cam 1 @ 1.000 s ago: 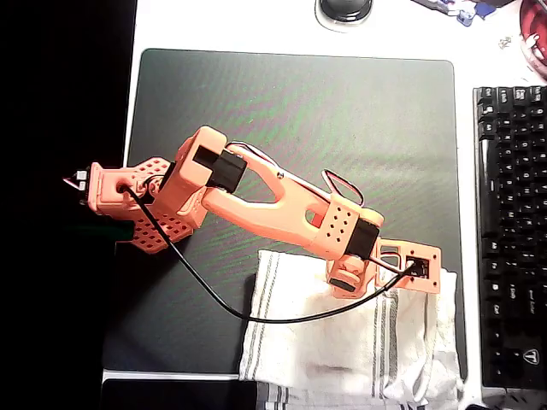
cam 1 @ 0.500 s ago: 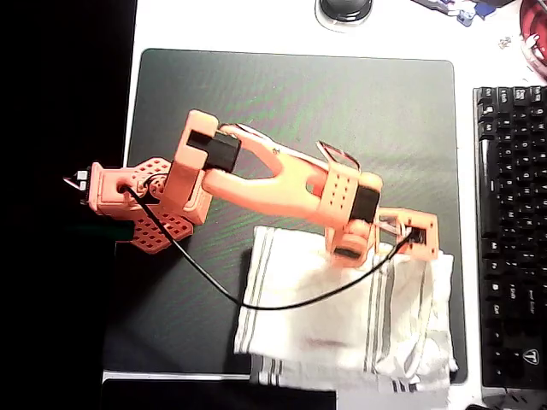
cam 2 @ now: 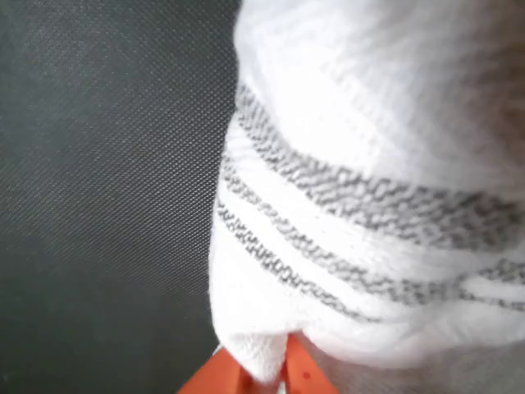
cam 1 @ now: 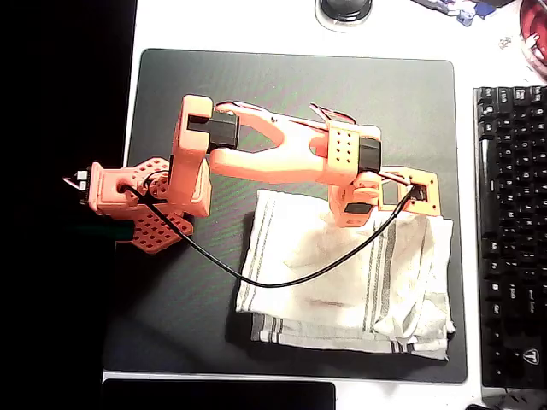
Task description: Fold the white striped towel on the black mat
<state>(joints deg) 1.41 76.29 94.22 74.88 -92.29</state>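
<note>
Orange plastic gripper [cam 1: 408, 207] pinches a corner of the cream-white striped cloth towel [cam 1: 342, 282], which lies folded on the dark charcoal rectangular desk mat [cam 1: 291, 102], near a black keyboard [cam 1: 511, 231].

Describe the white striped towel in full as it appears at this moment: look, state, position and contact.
The white striped towel is a cream-white woven cloth with groups of thin grey stripes near its edges. It lies wrinkled and partly doubled over on the lower right part of the black mat in the overhead view, a lower layer showing along its bottom edge. The orange tool pinches a bit of its edge in the wrist view, with the cloth draping above it. A black cable crosses over it.
</note>
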